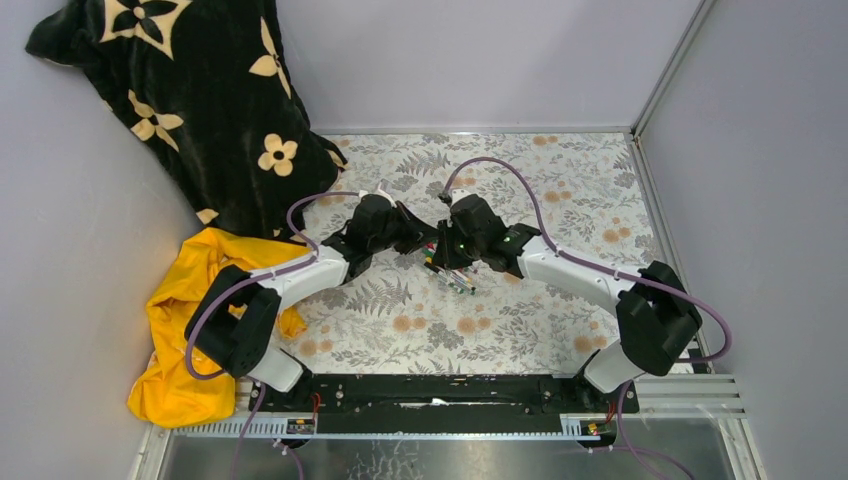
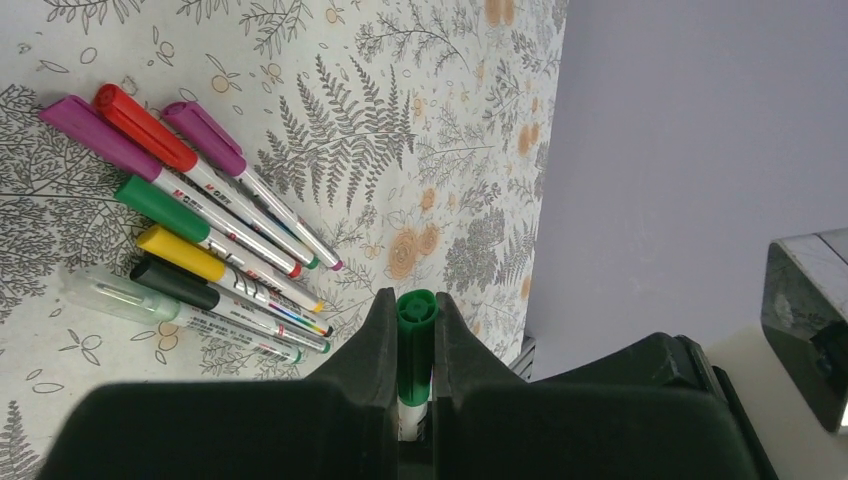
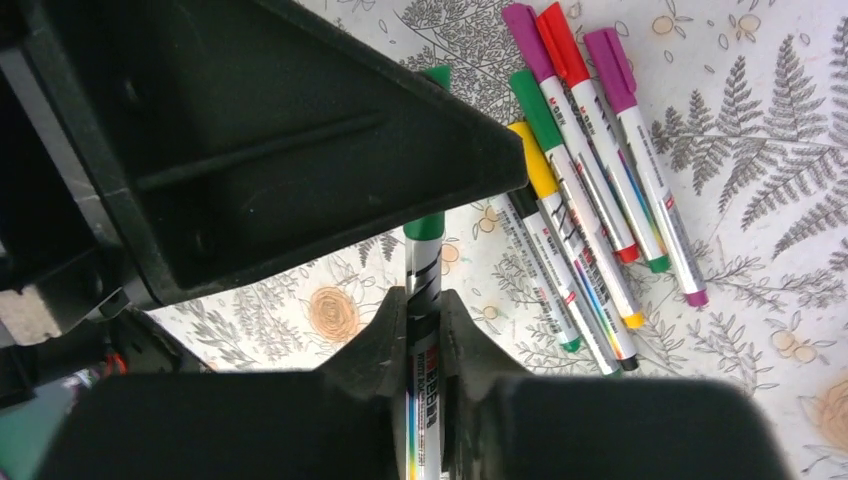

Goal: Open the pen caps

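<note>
Green cap (image 2: 415, 345) of one marker sits clamped in the left hand (image 2: 412, 302), while the right hand (image 3: 423, 308) is closed on that marker's barrel (image 3: 421, 270). Other capped pens (image 2: 210, 232) lie side by side on the floral counter (image 2: 440, 100) nearby.

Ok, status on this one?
Left gripper shut on green cap. Right gripper shut on that pen's barrel. Cap not yet off. Other pens capped, nothing blocking.
</note>
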`<state>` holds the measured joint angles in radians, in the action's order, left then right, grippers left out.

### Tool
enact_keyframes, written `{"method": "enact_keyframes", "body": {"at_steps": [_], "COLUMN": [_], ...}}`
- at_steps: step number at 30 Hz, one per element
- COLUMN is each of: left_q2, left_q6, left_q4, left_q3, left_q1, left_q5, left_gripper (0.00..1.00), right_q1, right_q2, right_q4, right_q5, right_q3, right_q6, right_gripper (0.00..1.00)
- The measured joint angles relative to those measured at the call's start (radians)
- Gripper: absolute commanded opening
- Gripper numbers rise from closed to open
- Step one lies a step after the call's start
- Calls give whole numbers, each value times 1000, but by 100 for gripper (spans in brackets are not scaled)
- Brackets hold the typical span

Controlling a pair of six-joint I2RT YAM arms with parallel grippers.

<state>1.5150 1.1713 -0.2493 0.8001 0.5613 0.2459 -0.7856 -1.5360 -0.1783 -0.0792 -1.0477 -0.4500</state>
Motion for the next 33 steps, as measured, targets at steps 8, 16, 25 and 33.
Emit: {"method": "enact_keyframes", "body": {"at_steps": [8, 16, 25, 33], "left_q2": [-2, 101, 158, 196], "left_q6": [-18, -95, -169, -227], "left_q4": [23, 98, 182, 275], "left_q3": [1, 114, 206, 322], "left_q1": [-3, -40, -46, -51], "left_q5": [-40, 33, 79, 127], "left_gripper": [0, 0, 0, 0], "right_q1": [-6, 3, 8, 18], "right_q2": [-16, -14, 14, 76], "right_q4": [-18, 87, 150, 208], "right_q5": [10, 49, 76, 111], "right_q3": [-14, 53, 116, 164], "right_q6": [5, -29, -71, -98], "right_gripper": [0, 0, 0, 0]}}
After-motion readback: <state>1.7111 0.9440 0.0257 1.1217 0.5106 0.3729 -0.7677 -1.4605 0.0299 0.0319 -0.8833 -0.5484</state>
